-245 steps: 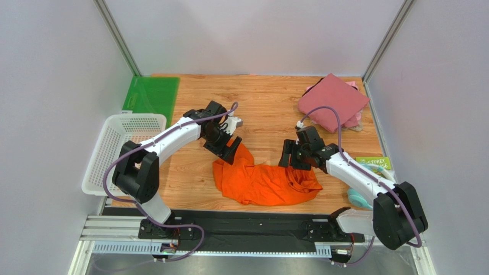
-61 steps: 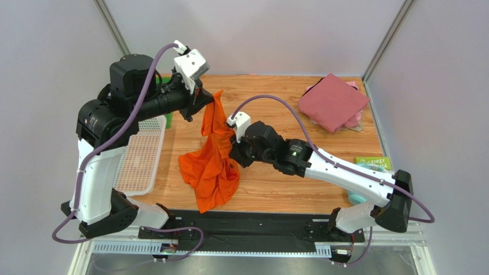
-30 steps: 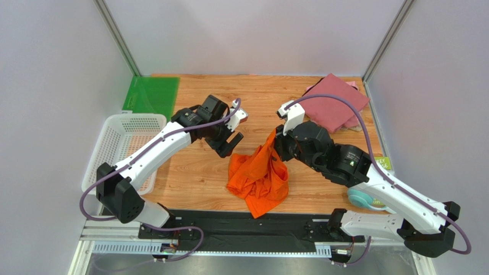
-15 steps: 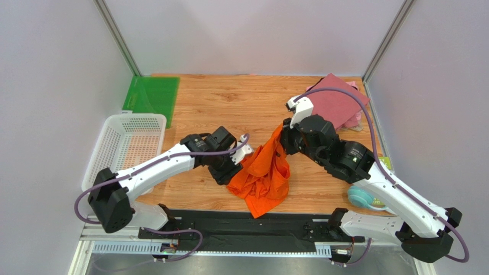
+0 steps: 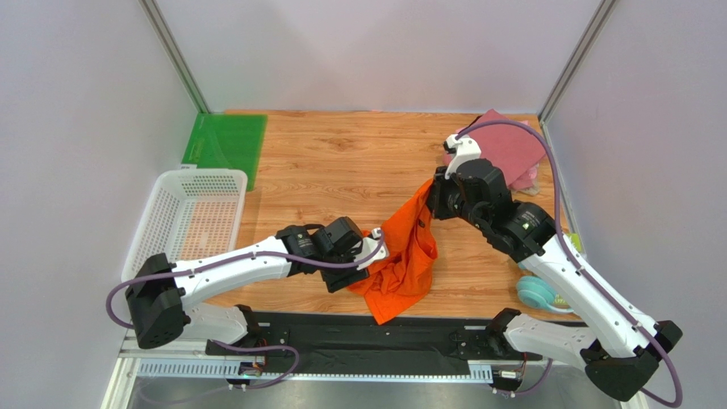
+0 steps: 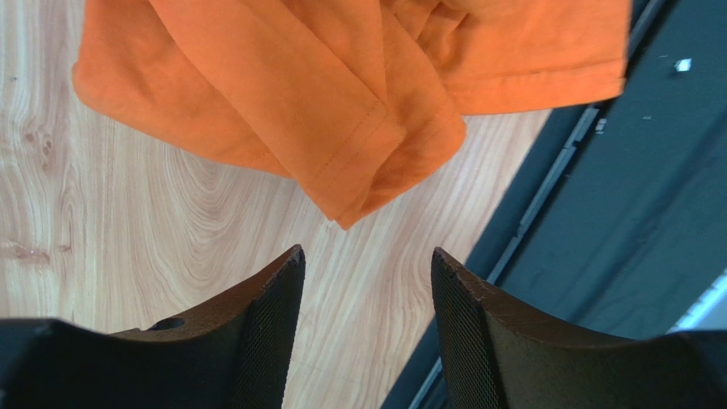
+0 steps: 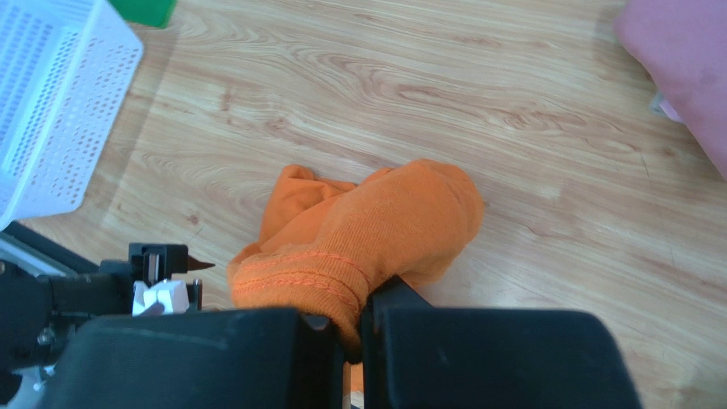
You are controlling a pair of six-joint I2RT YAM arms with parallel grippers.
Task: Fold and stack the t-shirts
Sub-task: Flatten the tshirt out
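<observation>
Orange t-shirt [image 5: 401, 256] near the middle of the table's near edge: one end is lifted, pinched in the closed right gripper [image 7: 363, 319], and the rest is bunched on the wooden table [image 5: 341, 162], with a hem reaching over the black rail [image 5: 444, 328]. Left gripper [image 6: 363, 290]: jaws apart and empty, just beside the shirt's corner. Folded dusty rose t-shirt [image 5: 512, 149] lies over a pink t-shirt [image 5: 531, 177] at the far right corner. Green sheet [image 5: 223, 142] at the far left corner; white basket [image 5: 188, 217] at the left edge. Grey walls [image 5: 375, 51] enclose three sides.
</observation>
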